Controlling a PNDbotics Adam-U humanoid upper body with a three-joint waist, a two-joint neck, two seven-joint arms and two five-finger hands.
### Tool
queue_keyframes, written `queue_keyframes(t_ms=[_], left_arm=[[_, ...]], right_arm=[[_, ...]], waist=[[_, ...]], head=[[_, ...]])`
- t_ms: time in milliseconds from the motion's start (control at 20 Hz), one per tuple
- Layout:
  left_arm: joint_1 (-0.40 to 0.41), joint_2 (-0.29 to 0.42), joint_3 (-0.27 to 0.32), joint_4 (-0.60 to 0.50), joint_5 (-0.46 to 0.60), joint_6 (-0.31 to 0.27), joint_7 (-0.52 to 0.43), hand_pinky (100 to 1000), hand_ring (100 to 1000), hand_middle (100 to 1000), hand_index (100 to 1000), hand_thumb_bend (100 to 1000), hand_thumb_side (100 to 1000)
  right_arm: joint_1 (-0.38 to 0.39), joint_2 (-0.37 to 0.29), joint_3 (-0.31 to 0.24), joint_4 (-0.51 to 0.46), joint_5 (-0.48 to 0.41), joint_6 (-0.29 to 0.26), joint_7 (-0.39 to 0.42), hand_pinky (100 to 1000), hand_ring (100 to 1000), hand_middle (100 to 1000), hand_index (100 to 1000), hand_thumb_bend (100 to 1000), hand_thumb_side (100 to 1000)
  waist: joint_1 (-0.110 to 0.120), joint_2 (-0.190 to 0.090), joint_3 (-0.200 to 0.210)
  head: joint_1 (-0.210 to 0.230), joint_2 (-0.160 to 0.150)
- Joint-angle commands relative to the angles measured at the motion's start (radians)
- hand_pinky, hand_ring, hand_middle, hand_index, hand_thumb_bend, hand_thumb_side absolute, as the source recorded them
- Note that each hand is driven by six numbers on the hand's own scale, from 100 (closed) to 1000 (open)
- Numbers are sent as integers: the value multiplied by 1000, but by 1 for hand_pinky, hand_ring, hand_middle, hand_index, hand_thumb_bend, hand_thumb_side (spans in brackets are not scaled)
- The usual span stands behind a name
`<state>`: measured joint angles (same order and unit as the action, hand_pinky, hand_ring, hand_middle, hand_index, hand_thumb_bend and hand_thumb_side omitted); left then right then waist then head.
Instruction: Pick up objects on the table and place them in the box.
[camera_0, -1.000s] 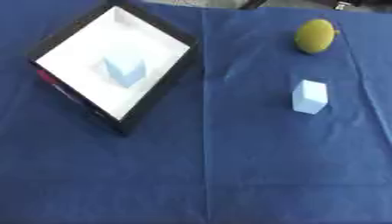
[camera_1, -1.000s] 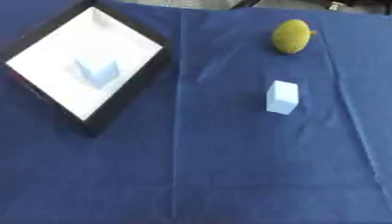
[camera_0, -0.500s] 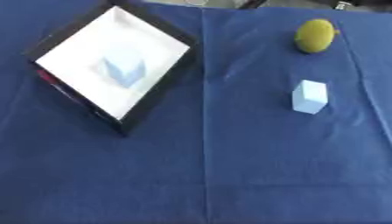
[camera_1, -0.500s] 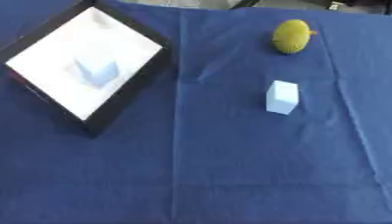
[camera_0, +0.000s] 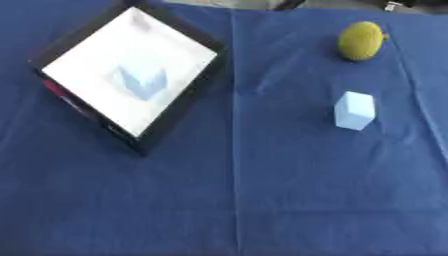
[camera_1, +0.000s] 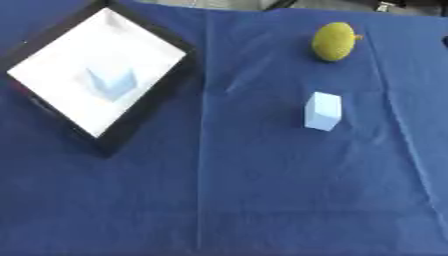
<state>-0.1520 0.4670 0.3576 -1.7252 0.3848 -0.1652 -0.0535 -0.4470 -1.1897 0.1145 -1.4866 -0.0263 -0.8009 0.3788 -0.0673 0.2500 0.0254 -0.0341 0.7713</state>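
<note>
While only a bit of the right robot hand is showing, at the upper right edge of the right eye view, the relation that matters has to be read from the things alone, and whether the fingers are released or clenched cannot be told. Two things are still waiting on the blue-clothed bench (camera_0: 262, 200): a pale blue block (camera_0: 354, 110) is standing at about three o'clock from the middle of the scene, and a yellow-green lemon-like fruit (camera_0: 360, 40) is lying beyond it at about one o'clock, the two near each other but apart. Both are sitting on the robot's right side, so the right arm is judged the nearer one for either. The block is standing slightly tilted, its long axis running roughly twelve to six; the fruit's long axis is running roughly three to nine, with a small nub at its right side.

Over at about ten o'clock, the black-rimmed box (camera_0: 179, 127) with a white floor is lying turned like a diamond, already holding a light blue block (camera_0: 140, 82) near its middle. Any carry is therefore going leftward across the bench.

Looking from the right eye, the bench's right side shows more cloth past the fruit, while the box's left corner is being cropped; the left eye is showing the box whole.
</note>
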Motion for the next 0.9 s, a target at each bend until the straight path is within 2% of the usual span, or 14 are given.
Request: queue_keyframes(t_ms=[50,250,900], left_arm=[[-14,34,-3,-7,0,0,-11,570,876,758,687,100,643],[-14,33,-7,-5,0,1,-19,570,878,758,686,100,644],[-19,30,-18,-2,3,7,-37,571,882,760,684,100,645]], right_arm=[[-6,-29,19,-39,41,-36,63,1000,888,786,918,100,428],[-25,-2,55,-52,68,-25,114,1000,890,788,921,100,412],[-169,104,156,-50,49,-7,283,1000,901,798,928,100,393]], waist=[[19,0,1],[19,0,4],[19,-5,15]], head=[[-6,-1],[-12,-1],[-22,-1]])
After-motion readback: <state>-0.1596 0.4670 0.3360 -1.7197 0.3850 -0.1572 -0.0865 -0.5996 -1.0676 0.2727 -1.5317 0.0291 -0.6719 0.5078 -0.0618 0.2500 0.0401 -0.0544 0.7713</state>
